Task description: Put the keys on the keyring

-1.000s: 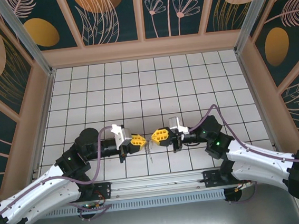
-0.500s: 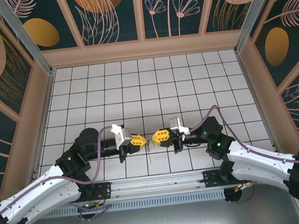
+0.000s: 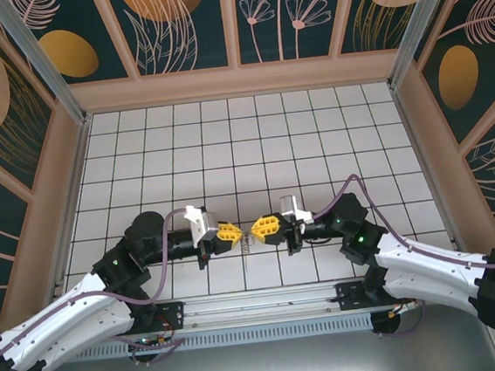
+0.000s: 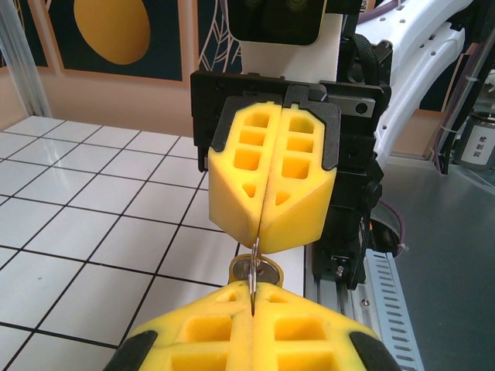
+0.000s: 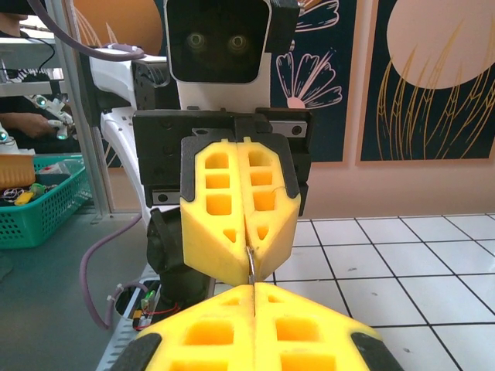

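Note:
My left gripper (image 3: 237, 233) and right gripper (image 3: 253, 230) meet tip to tip well above the near tiles. Both are shut on the keyring's thin metal ring (image 4: 254, 261), which spans the small gap between the yellow fingers. From the right wrist the ring (image 5: 250, 264) is an edge-on sliver running from the left gripper (image 5: 249, 272) into my right gripper (image 5: 253, 289). One of the keys, with an orange-yellow head (image 4: 267, 272), hangs on the ring just behind my left gripper (image 4: 253, 297), below the right gripper (image 4: 261, 238). Thin metal (image 3: 247, 247) dangles under the tips. The strap is hidden.
The white tiled table (image 3: 244, 151) stretches away behind the grippers, walled by wooden panels. The metal rail (image 3: 259, 303) with the arm bases runs along the near edge. A green basket (image 5: 35, 205) of small items stands off the table.
The right gripper's tip has stayed in place by the left gripper. Both stay shut and almost still.

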### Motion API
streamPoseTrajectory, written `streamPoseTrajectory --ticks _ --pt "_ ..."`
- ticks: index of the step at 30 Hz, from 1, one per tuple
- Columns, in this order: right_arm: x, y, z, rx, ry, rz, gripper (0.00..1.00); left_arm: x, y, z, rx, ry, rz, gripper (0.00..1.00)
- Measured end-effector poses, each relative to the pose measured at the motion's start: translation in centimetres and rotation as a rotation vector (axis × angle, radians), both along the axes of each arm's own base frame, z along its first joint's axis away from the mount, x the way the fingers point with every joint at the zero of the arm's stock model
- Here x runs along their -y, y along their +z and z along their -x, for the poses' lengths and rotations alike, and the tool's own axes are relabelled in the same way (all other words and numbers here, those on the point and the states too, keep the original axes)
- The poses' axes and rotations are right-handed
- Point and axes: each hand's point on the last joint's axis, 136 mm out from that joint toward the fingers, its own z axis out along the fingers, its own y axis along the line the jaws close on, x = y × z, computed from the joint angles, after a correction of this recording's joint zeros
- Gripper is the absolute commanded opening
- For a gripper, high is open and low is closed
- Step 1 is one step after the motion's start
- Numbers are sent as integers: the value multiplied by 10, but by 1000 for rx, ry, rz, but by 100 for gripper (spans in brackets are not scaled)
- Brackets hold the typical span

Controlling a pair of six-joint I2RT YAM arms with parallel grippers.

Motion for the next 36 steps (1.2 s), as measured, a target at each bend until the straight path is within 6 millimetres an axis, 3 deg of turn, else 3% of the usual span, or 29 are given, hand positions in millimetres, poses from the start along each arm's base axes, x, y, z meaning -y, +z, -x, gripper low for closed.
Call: streamPoseTrajectory --ticks 36 --pt "-4 0 2 -6 18 -8 0 0 0 0 -1 0 -2 0"
